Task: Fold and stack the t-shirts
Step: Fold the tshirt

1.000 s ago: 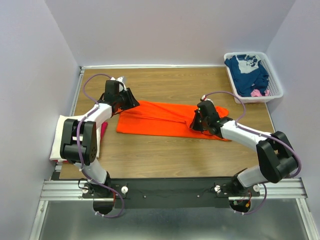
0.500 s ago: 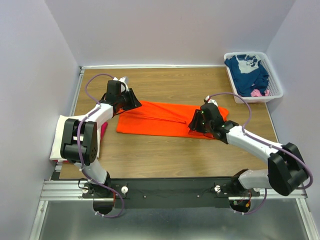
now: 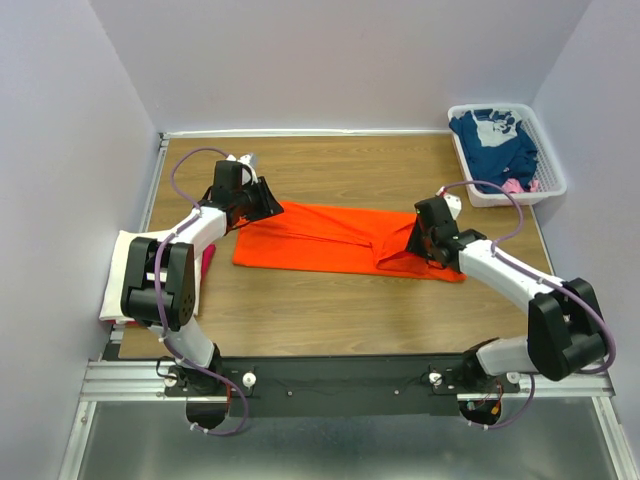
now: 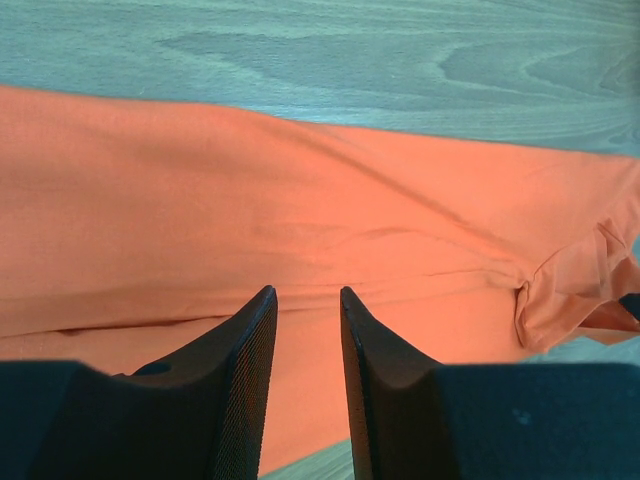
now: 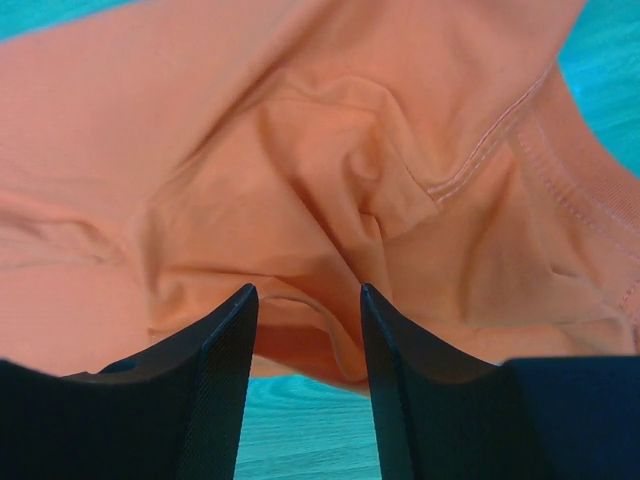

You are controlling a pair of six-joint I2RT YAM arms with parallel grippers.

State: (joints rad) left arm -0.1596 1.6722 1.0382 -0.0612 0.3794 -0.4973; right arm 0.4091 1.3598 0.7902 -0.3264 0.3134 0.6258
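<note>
A bright orange t-shirt (image 3: 320, 235) lies spread as a long strip across the middle of the table. My left gripper (image 3: 272, 205) hovers over its far left corner, jaws partly open with only flat cloth (image 4: 300, 200) below them (image 4: 305, 292). My right gripper (image 3: 406, 247) stands open at the shirt's right part, over a bunched fold (image 5: 250, 150), its fingertips (image 5: 305, 290) either side of a loose hem, gripping nothing. A cream-white t-shirt (image 3: 120, 270) lies folded at the left edge with a magenta-pink one (image 3: 208, 262) beside it. A navy blue t-shirt (image 3: 495, 145) lies in the basket.
The white slotted basket (image 3: 522, 197) stands at the far right corner, with a bit of pink cloth (image 3: 513, 186) at its near end. Grey walls close in the table at the left, back and right. Bare wood (image 3: 330, 310) lies between the shirt and the arm bases.
My right gripper has opened and let go of the orange cloth, and its arm has drawn back to the right. The left gripper has barely moved.
</note>
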